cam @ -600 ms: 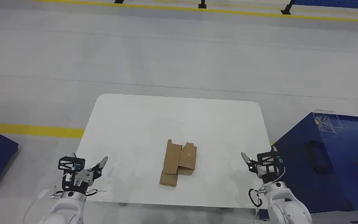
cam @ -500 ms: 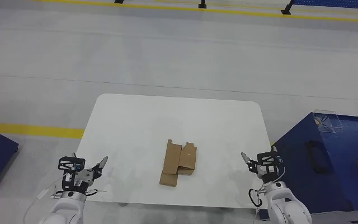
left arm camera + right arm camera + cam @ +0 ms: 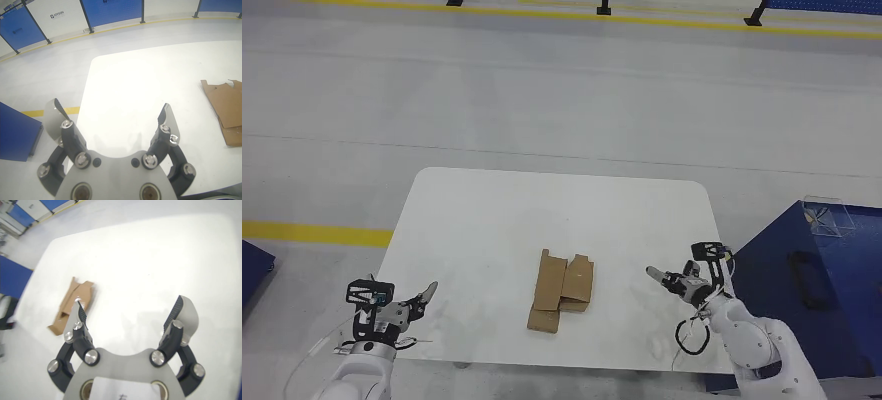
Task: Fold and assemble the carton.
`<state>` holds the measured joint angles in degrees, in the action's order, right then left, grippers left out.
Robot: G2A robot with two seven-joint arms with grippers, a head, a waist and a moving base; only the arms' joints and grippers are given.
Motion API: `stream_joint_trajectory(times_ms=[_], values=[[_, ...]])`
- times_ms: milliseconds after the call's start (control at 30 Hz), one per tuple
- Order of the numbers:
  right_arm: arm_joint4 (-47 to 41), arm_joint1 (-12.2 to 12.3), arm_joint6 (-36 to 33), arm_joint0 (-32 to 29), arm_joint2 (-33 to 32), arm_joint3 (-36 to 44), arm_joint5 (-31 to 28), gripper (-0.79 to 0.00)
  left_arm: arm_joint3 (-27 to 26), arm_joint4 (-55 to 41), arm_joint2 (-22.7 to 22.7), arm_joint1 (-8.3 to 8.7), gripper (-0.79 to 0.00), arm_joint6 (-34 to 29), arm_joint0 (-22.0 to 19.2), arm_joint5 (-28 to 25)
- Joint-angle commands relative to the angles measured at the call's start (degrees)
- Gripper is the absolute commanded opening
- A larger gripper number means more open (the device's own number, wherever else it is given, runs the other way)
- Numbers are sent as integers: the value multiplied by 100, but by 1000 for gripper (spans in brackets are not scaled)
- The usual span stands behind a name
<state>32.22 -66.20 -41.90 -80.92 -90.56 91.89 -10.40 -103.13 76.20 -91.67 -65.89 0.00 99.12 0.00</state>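
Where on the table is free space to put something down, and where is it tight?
The far half of the table, beyond the flat carton, is bare. So is the stretch between the carton and the open left hand at the near left corner. Tightest is the near right, where the open right hand hangs close to the carton.

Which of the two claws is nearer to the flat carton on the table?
The right claw: it hangs open over the table, nearer the carton. The left claw is at the table's near corner, farther away.

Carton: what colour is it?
Plain brown; the carton shows best in the left wrist view.
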Motion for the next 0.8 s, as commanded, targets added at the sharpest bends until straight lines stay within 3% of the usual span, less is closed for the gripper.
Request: stream_joint_trajectory(times_ms=[0, 67, 167, 500, 567, 633, 767], values=[[-1599, -5, -1702, 727, 150, -779, 162, 0, 0, 0, 0, 0, 0, 0, 0, 0], [-2209, -23, -2547, 1373, 392, -1593, 206, 0, 0, 0, 0, 0, 0, 0, 0, 0], [-2668, -116, -3064, 2078, 929, -2700, 213, 0, 0, 0, 0, 0, 0, 0, 0, 0], [-3336, -623, -2645, 3228, 2408, -4922, -588, -9, 0, 0, 0, 0, 0, 0, 0, 0], [-3433, -731, -2532, 3341, 2625, -5178, -822, -126, 0, 0, 0, 0, 0, 0, 0, 0], [-3413, -823, -2275, 3463, 2802, -5470, -937, -351, 0, 0, 0, 0, 0, 0, 0, 0], [-3468, -1013, -1964, 3671, 3110, -5908, -1061, -499, 0, 0, 0, 0, 0, 0, 0, 0]])
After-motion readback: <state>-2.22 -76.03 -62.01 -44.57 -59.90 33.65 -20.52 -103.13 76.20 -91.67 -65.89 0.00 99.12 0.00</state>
